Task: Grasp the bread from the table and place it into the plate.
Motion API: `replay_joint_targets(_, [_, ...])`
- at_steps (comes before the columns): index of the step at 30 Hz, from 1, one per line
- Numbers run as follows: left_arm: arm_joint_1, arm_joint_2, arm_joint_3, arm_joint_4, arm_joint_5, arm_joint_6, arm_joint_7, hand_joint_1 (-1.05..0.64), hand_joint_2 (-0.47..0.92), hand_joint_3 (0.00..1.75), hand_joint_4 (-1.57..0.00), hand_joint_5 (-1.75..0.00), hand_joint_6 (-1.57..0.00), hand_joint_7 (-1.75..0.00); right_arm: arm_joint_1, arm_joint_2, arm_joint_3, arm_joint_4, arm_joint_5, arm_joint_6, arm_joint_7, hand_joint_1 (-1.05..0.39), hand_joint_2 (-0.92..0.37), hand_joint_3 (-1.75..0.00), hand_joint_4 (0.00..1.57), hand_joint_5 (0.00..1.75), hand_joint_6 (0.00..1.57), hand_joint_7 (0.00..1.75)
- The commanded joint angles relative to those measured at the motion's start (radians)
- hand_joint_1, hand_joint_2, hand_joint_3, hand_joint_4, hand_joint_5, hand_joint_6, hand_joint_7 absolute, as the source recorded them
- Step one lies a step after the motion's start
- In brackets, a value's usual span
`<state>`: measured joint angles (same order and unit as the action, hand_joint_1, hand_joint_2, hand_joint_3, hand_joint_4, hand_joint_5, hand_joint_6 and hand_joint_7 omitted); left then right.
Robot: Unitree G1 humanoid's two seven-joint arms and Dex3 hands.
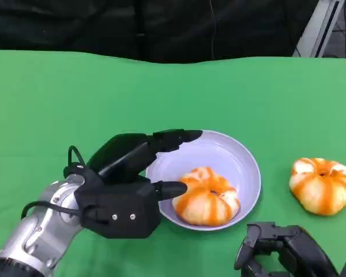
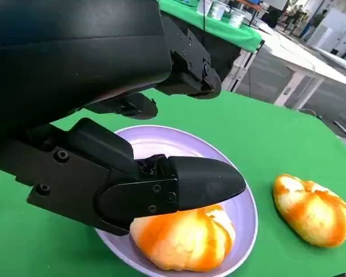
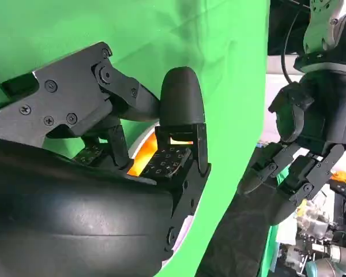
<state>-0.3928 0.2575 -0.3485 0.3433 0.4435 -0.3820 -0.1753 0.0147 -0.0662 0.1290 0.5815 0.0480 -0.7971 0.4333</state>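
One orange-and-white bread (image 1: pixel 207 199) lies in the lilac plate (image 1: pixel 251 167), towards its near side. My left hand (image 1: pixel 127 184) hangs over the plate's left rim with its fingers spread above the plate. Its thumb tip is at the bread's left edge and grips nothing. In the left wrist view the thumb of the left hand (image 2: pixel 104 173) hovers just over that bread (image 2: pixel 184 239) inside the plate (image 2: pixel 161 141). A second bread (image 1: pixel 323 184) (image 2: pixel 314 210) rests on the green table to the plate's right. My right hand (image 1: pixel 282 251) (image 3: pixel 104 190) sits low at the near right, holding nothing.
The green cloth table (image 1: pixel 75 98) runs to a dark backdrop at the far edge. Bare cloth lies left of and beyond the plate. The second bread sits a short way in front of my right hand.
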Motion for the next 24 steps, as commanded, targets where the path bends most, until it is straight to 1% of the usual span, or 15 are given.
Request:
replay_joint_targets(1, [0.056,0.028,0.041,-0.045,-0.011,-0.045,0.044,-0.9,0.92,0.64,-0.52,-0.02,-0.37,-0.01,0.005,-0.005,-0.007,0.002,0.008,-0.007,-0.003,-0.09,-0.63,-0.96,0.87,1.4,0.9,1.12])
replay_joint_targets(23, [0.067,0.023,0.055,-0.05,-0.004,-0.059,0.046,-0.9,0.92,0.63,-0.54,-0.01,-0.37,0.0,0.005,-0.005,-0.007,0.002,0.007,-0.008,-0.003,-0.09,-0.62,-0.99,0.86,1.41,0.89,1.14])
replay_joint_targets(24, [0.192,0.002,0.098,-0.067,-0.167,-0.143,0.024,-0.9,0.92,0.63,-0.54,-0.01,-0.37,0.0,0.004,-0.007,-0.007,0.002,0.007,-0.006,-0.001,-0.09,-0.62,-0.99,0.86,1.41,0.89,1.14])
